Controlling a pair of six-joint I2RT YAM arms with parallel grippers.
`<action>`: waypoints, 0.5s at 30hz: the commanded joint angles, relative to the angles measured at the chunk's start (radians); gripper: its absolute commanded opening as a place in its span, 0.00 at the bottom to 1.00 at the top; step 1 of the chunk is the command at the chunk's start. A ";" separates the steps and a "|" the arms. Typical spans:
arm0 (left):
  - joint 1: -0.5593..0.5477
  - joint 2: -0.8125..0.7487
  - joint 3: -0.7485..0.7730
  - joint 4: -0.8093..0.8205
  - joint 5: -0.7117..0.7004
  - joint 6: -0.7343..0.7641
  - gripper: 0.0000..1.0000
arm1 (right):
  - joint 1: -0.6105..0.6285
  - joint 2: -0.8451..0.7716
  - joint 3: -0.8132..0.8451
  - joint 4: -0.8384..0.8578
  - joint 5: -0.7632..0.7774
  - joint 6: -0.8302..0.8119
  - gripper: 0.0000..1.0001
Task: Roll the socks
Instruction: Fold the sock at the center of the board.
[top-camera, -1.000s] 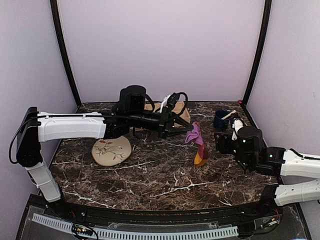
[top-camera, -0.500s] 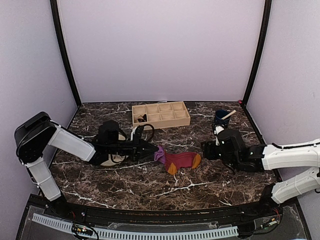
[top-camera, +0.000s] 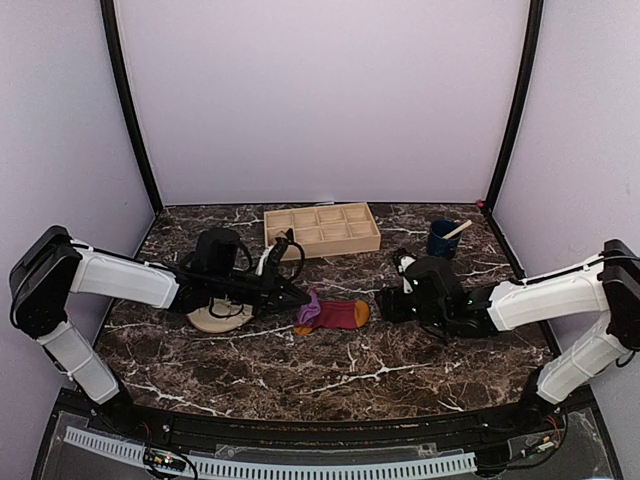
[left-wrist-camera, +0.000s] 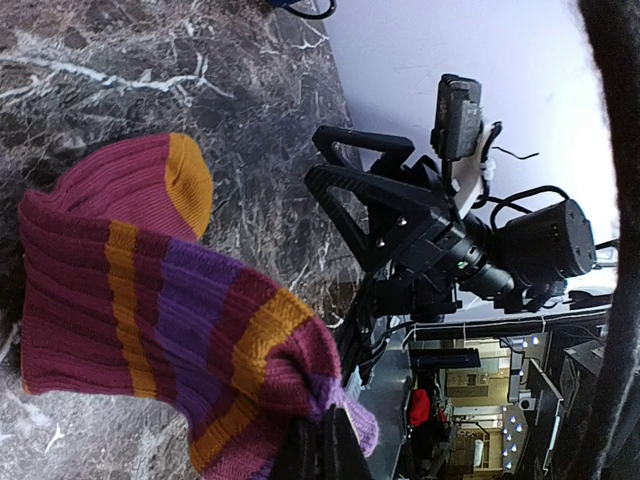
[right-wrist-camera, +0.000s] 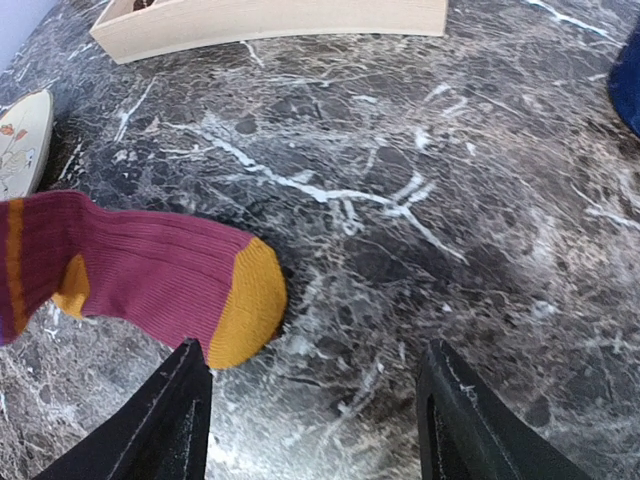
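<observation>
Right wrist view: right claw (right-wrist-camera: 312, 400) spread wide, nothing between its fingers (right-wrist-camera: 170, 420), hanging low over the bare marble tabletop (right-wrist-camera: 480, 230). Just ahead and left of the claw, the orange toe of the magenta-purple striped sock (right-wrist-camera: 150, 265), flat on the marble and apart from both fingers. Likely posed there to take or pin the toe end, so a roll can start from it.

Farther along the sock, at the opposite end: left claw (top-camera: 298, 302) clamped tight on the cuff. In the left wrist view, lavender cuff edge bunched at the fingertips (left-wrist-camera: 340, 452) and raised a little, leg and foot trailing away toward the right claw. Probably held so to keep the sock anchored while the other end gets worked.

Beyond the right claw, far left: beige leaf-painted plate (right-wrist-camera: 20, 140), close behind the left claw, not part of the job. Far ahead: wooden compartment tray (right-wrist-camera: 270, 20). Far right: blue cup (right-wrist-camera: 628, 70).

No second sock made out for certain. Only a dark scrap (top-camera: 283, 238) in one tray compartment, too small to name.

Rolling judged not yet begun, with the sock unrolled, its foot on the marble and its leg held up by the left claw.
</observation>
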 joint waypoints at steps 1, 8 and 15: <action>0.005 0.006 0.027 -0.105 0.012 0.073 0.00 | 0.001 0.062 0.056 0.077 -0.055 -0.021 0.64; 0.020 -0.001 0.093 -0.258 -0.049 0.138 0.03 | 0.002 0.167 0.120 0.107 -0.102 -0.030 0.64; 0.025 0.055 0.193 -0.316 -0.043 0.145 0.05 | -0.003 0.260 0.138 0.140 -0.118 -0.022 0.64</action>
